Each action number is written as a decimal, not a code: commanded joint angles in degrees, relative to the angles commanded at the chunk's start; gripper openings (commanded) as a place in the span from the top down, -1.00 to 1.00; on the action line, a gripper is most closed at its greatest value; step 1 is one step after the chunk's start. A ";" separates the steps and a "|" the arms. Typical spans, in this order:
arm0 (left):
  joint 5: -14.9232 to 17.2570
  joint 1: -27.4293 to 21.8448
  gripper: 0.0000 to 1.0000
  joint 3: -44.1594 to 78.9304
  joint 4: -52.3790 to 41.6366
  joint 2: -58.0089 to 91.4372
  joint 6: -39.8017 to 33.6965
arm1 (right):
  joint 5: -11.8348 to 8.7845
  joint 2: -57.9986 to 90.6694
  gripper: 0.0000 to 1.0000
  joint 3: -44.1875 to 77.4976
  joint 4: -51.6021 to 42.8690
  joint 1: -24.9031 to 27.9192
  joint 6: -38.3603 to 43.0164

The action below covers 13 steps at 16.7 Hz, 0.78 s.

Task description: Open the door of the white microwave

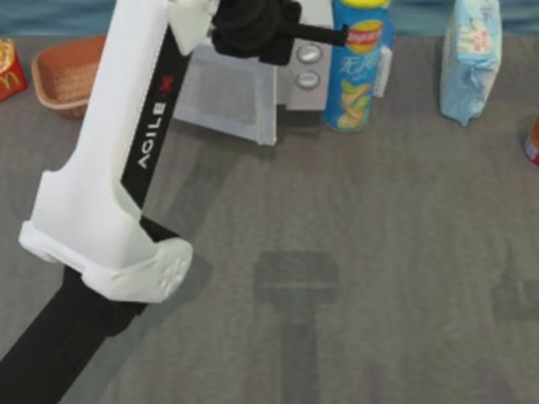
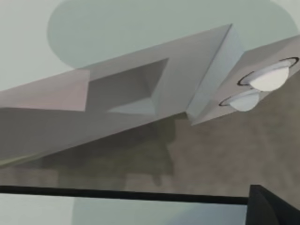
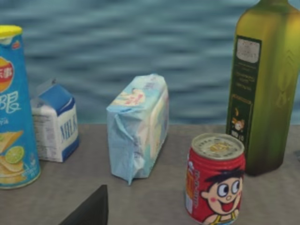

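Note:
The white microwave point(image 1: 307, 67) stands at the back of the table, its two silver knobs point(image 1: 309, 55) showing. Its door point(image 1: 227, 97) is swung outward at an angle, hinged on the left, free edge point(image 1: 271, 109) toward the table's front. My left gripper point(image 1: 257, 32) is a black mass above the door's top, a black bar reaching right over the knobs. In the left wrist view the microwave point(image 2: 211, 79) and its knobs point(image 2: 267, 77) lie close ahead. My right gripper point(image 3: 91, 211) shows only as a dark wedge, away from the microwave.
A blue chips can point(image 1: 358, 67) stands right against the microwave's right side, a milk carton point(image 3: 54, 126) behind it. A brown basket point(image 1: 67, 76) and a red fries box point(image 1: 8, 67) sit far left. A tissue pack point(image 1: 472, 59), red can point(image 3: 215, 178) and oil bottle point(image 3: 265, 84) stand at the right.

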 joint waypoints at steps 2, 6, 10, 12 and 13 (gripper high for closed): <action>-0.12 0.07 1.00 -5.35 2.23 -2.22 0.24 | 0.00 0.00 -1.00 0.00 0.00 0.00 0.00; -0.51 0.50 1.00 -22.29 9.51 -9.34 0.59 | 0.00 0.00 -1.00 0.00 0.00 0.00 0.00; -0.84 1.09 1.00 -44.62 19.70 -19.17 0.78 | 0.00 0.00 -1.00 0.00 0.00 0.00 0.00; -0.91 1.37 1.00 -56.73 25.45 -24.72 0.89 | 0.00 0.00 -1.00 0.00 0.00 0.00 0.00; -0.91 1.50 1.00 -62.87 28.40 -27.58 0.96 | 0.00 0.00 -1.00 0.00 0.00 0.00 0.00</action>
